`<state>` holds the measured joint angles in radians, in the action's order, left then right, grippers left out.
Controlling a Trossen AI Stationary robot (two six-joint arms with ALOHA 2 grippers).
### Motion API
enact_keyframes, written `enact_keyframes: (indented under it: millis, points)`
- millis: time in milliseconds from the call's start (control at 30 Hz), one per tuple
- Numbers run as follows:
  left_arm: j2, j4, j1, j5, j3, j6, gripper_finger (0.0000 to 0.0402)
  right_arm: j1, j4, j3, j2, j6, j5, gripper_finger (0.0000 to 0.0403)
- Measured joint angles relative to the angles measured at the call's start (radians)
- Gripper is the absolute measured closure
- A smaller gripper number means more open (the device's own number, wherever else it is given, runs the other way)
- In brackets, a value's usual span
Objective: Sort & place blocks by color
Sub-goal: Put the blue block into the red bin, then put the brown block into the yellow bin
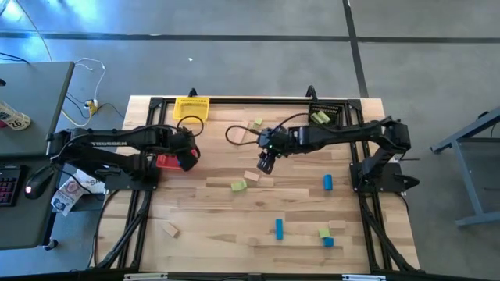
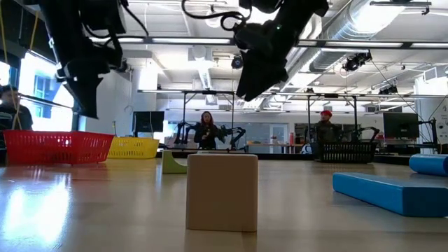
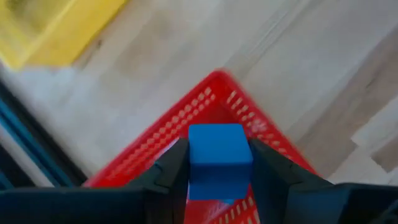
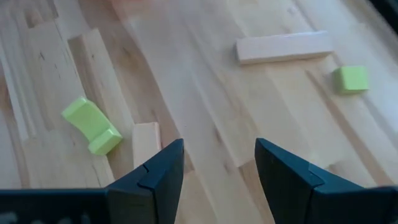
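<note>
The left gripper (image 3: 219, 180), clamping a blue cube (image 3: 219, 163), is hanging right over the red basket (image 1: 167, 161), nothing lying between them. The right gripper (image 4: 219, 168), fingers spread, is hovering above bare wood, a tan block (image 4: 145, 144) and a green block (image 4: 93, 126) lying just beside its path. Open tabletop (image 1: 203, 215) is stretching between the scattered blocks nearer the front.

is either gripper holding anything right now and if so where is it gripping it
The left gripper holds a blue block, pinched on two opposite side faces, above the red basket. The right gripper is open and holds nothing.
</note>
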<state>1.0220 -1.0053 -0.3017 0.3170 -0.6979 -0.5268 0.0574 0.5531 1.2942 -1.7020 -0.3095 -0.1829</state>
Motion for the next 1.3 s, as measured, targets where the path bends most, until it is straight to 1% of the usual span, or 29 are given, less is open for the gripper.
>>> enact_keyframes:
  millis: [133,367,467,567,867,1033,1133,1300]
  points:
    - [0.009,-0.003,-0.039,-0.048,0.032,-0.040,0.0292,-0.018,-0.024,0.000,-0.038,0.000,0.003,0.0219]
    - [0.021,0.006,-0.090,-0.067,0.065,-0.044,0.0290,-0.049,-0.054,0.000,-0.080,0.000,0.009,0.0219]
    - [0.022,0.008,-0.108,-0.095,0.066,-0.046,0.0289,-0.058,-0.062,0.000,-0.090,0.000,0.036,0.0219]
    - [0.022,0.009,-0.120,-0.097,0.066,-0.046,0.0284,-0.064,-0.066,0.000,-0.094,-0.004,0.057,0.0219]
    - [0.022,0.009,-0.139,-0.097,0.066,-0.039,0.0235,-0.084,-0.067,0.000,-0.094,-0.004,0.054,0.0219]
    - [0.022,0.009,-0.138,-0.097,0.065,-0.016,0.0207,-0.099,-0.067,0.000,-0.094,0.004,0.001,0.0219]
    - [0.022,0.011,-0.138,-0.098,0.065,-0.019,0.0193,-0.106,-0.067,0.000,-0.094,0.004,-0.003,0.0219]
    - [0.022,0.012,-0.137,-0.158,0.050,0.022,0.0187,-0.107,-0.073,0.000,-0.094,0.004,-0.002,0.0219]
